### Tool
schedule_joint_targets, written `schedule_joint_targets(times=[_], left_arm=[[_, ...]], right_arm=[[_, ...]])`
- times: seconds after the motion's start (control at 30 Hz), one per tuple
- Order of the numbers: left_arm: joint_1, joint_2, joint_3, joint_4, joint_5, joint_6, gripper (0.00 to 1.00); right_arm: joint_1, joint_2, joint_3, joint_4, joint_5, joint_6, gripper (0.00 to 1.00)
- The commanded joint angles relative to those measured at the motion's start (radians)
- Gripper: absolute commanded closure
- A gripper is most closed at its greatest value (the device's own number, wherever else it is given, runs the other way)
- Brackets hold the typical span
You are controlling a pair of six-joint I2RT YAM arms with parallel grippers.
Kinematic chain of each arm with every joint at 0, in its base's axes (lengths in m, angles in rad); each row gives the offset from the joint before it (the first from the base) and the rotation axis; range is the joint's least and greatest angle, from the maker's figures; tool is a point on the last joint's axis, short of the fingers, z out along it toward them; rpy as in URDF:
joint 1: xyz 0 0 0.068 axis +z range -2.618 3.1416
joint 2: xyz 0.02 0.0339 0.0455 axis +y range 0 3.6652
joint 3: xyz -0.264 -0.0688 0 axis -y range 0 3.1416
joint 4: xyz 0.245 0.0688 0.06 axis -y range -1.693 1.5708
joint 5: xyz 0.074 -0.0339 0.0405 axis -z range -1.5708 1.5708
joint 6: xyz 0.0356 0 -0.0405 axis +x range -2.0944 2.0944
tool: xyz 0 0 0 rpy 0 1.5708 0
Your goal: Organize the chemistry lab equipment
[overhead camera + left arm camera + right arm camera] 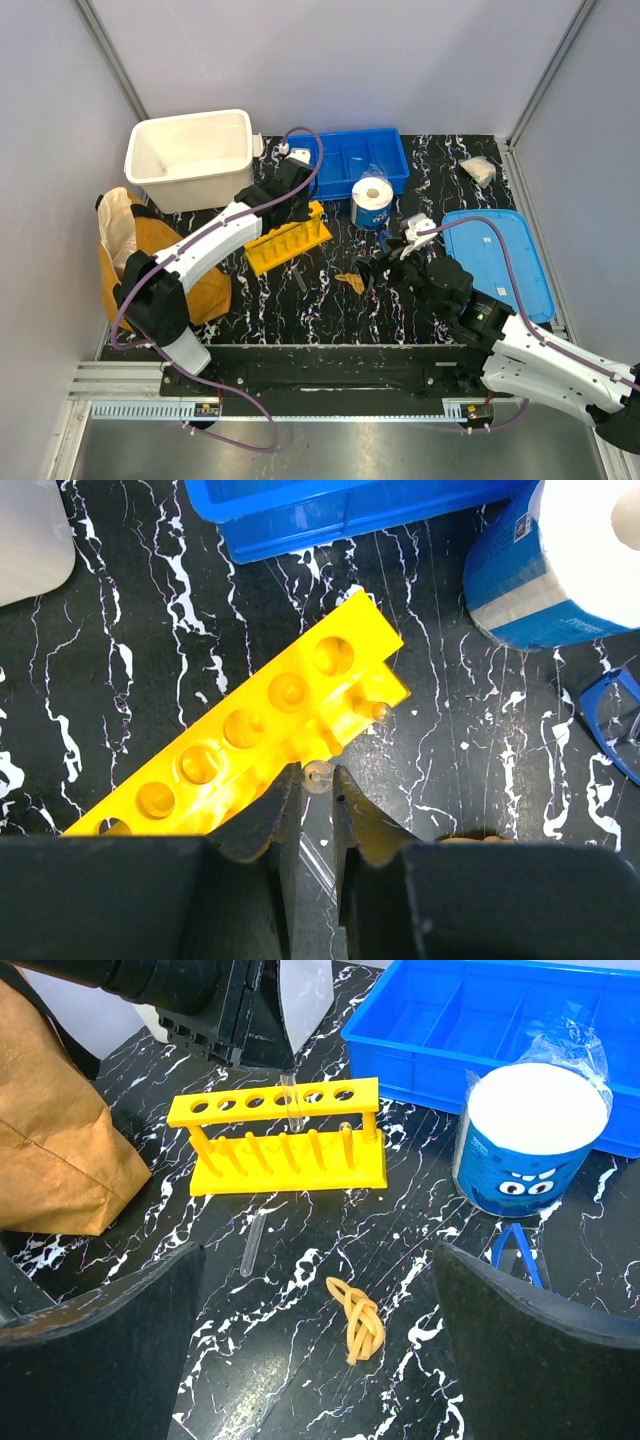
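The yellow test-tube rack (pixel 288 240) stands upright on the black marbled table and shows in the left wrist view (pixel 250 735) and the right wrist view (pixel 288 1140). My left gripper (pixel 296 205) is above it, shut on a clear tube (pixel 318 777). The tube stands upright with its lower end in front of the rack's top bar. A second tube (pixel 254 1243) lies flat in front of the rack. A small yellow knotted piece (pixel 357 1326) lies on the table, well below the wide-open fingers of my right gripper (pixel 320 1300). Blue-rimmed goggles (pixel 520 1252) lie by the roll.
A blue divided tray (pixel 362 158) and a white tub (pixel 190 155) stand at the back. A white paper roll in blue wrapper (pixel 372 203) stands right of the rack. A tan bag (pixel 150 250) is at the left, a blue lid (pixel 497 262) at the right.
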Motion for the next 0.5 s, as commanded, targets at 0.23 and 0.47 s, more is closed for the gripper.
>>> schedule_joint_targets(times=[0.23,0.47], left_arm=[[-0.009,0.031,0.029,0.09,-0.01,0.041,0.88],[-0.009,0.034,-0.012,0.132,-0.004,0.036,0.87]], right_arm=[[0.006,-0.009,0.01,0.023,0.031,-0.014,0.0],[0.006,-0.005,0.022,0.02,0.038,-0.032,0.0]])
